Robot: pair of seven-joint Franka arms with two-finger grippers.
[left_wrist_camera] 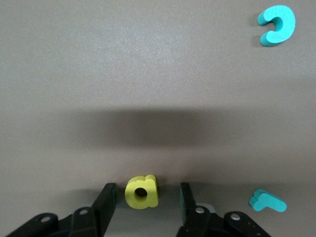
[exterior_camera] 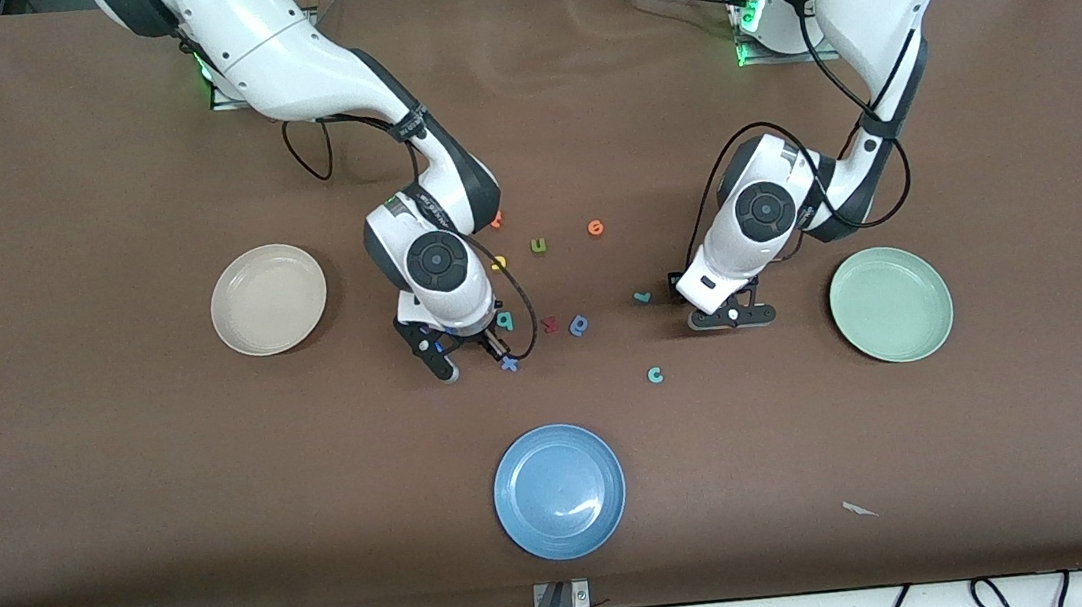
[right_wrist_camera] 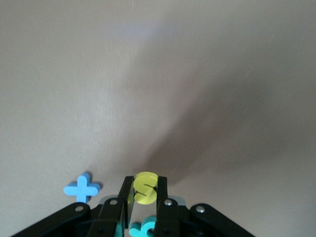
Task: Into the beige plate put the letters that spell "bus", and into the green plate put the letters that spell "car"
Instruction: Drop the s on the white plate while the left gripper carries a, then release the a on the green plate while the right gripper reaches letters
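Though both arms reach down among the scattered foam letters in the front view, their grippers are mostly hidden under the wrists. The right gripper (exterior_camera: 468, 353) is low at the table beside the teal b (exterior_camera: 505, 320), with a blue plus-shaped piece (exterior_camera: 509, 364) just by its fingers. The left gripper (exterior_camera: 732, 316) is down near the teal r (exterior_camera: 642, 297), and the teal c (exterior_camera: 655, 375) lies nearer the camera than both. The beige plate (exterior_camera: 268, 300) sits toward the right arm's end of the table and the green plate (exterior_camera: 891, 304) toward the left arm's end, both without letters. A blue plate (exterior_camera: 560, 492) lies nearest the camera. Farther from the camera lie an olive-green u (exterior_camera: 539, 245), an orange letter (exterior_camera: 595, 227) and a yellow letter (exterior_camera: 499, 264) partly covered by the right wrist; a red piece (exterior_camera: 550, 324) and a darker blue round letter (exterior_camera: 579, 325) sit beside the b.

In the left wrist view, the yellow a (left_wrist_camera: 142, 192) lies flat between the two fingers (left_wrist_camera: 105, 202), with a gap showing on each side, so the jaws are part-way in and not yet touching it. The r and the c lie off to one side.

In the right wrist view, the jaws are pinched narrow on the yellow s (right_wrist_camera: 144, 187), which stands upright between the fingers (right_wrist_camera: 126, 195), clamped on both sides. The plus lies just beside them, and the b peeks out under the gripper.
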